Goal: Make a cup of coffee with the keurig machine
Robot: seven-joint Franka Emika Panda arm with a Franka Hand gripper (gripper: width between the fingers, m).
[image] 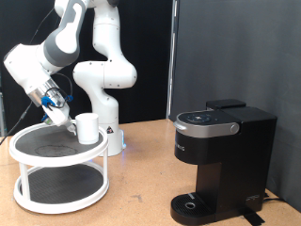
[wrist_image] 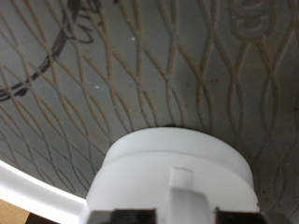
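Note:
The cup (image: pixel 87 127), a plain white mug, stands upright on the top tier of a white round two-tier rack (image: pixel 38 155) at the exterior view's left. My gripper (image: pixel 62 115) is tilted down right beside the cup, on its left in the exterior view. In the wrist view the cup (wrist_image: pixel 173 159) fills the lower part of the picture, with its handle (wrist_image: pixel 180 182) turned towards the hand, and it rests on the rack's dark mesh (wrist_image: pixel 140 65). The keurig machine (image: pixel 218 160), black with its lid closed, stands at the exterior view's right.
The rack's lower tier (image: pixel 56 188) shows nothing on it. The arm's white base (image: pixel 105 113) stands behind the rack. The wooden table (image: pixel 141 188) runs between rack and machine. A black curtain (image: pixel 235 56) hangs behind.

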